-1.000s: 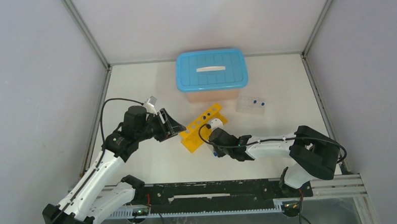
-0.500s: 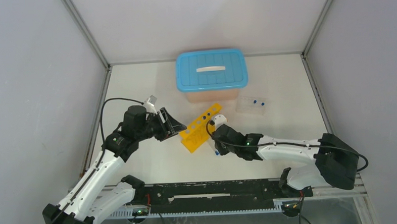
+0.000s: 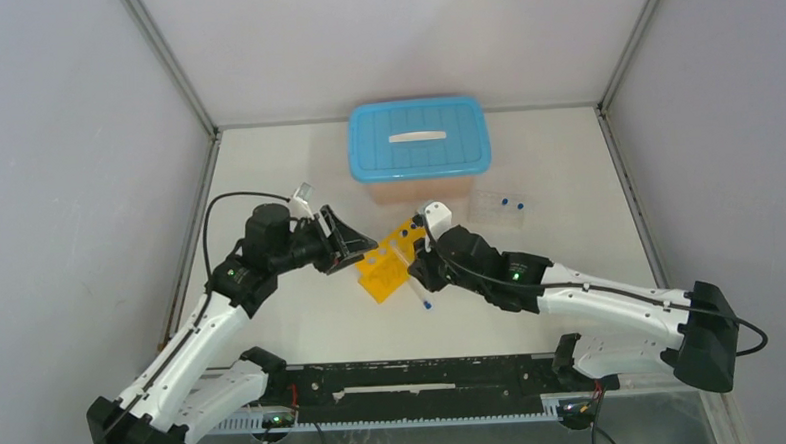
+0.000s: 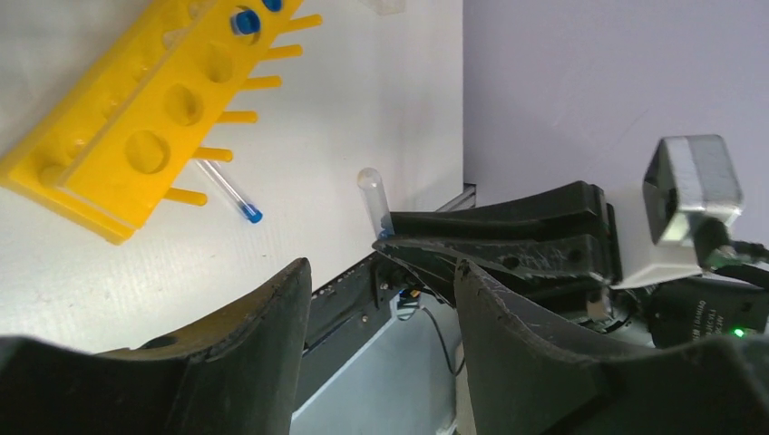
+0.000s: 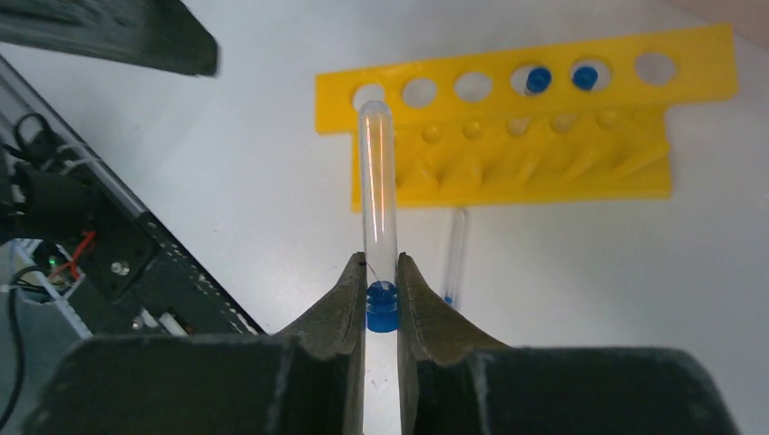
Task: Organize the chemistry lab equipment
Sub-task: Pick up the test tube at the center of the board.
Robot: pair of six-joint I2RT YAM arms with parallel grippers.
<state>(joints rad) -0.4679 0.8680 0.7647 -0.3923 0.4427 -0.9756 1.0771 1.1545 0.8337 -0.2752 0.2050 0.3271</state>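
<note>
Right wrist view shows the right gripper point(image 5: 382, 292) closed on a test tube point(image 5: 378, 172). It pinches the tube at its blue cap, and the rounded clear end points toward the rack point(image 5: 535, 136) and masks part of the end hole. From above, this gripper is mostly hidden under its own wrist, and both arms cover parts of the rack. The tray point(image 3: 498, 207) near the box point(image 3: 417, 139) shows only two blue dots inside, too small to make out further. In the left wrist view the rack is cut off at the top edge.

The left gripper point(image 4: 381, 308) has its jaws spread wide with nothing between them, beside the rack's near end. Its dark fingers look rough and curved.

The rack is bright yellow plastic, a flat top plate with round holes over a lower shelf of rod-shaped pegs. The tubes are thin, clear and round-ended, with ribbed blue caps. The tray is clear, and the box has a ribbed blue lid. The table point(image 3: 567, 174) is matte white.

There is one rack with six holes. Two standing tubes point(image 5: 540, 79) sit in neighbouring holes. One loose tube point(image 5: 456, 254) lies flat on the table just beside the rack's base.
</note>
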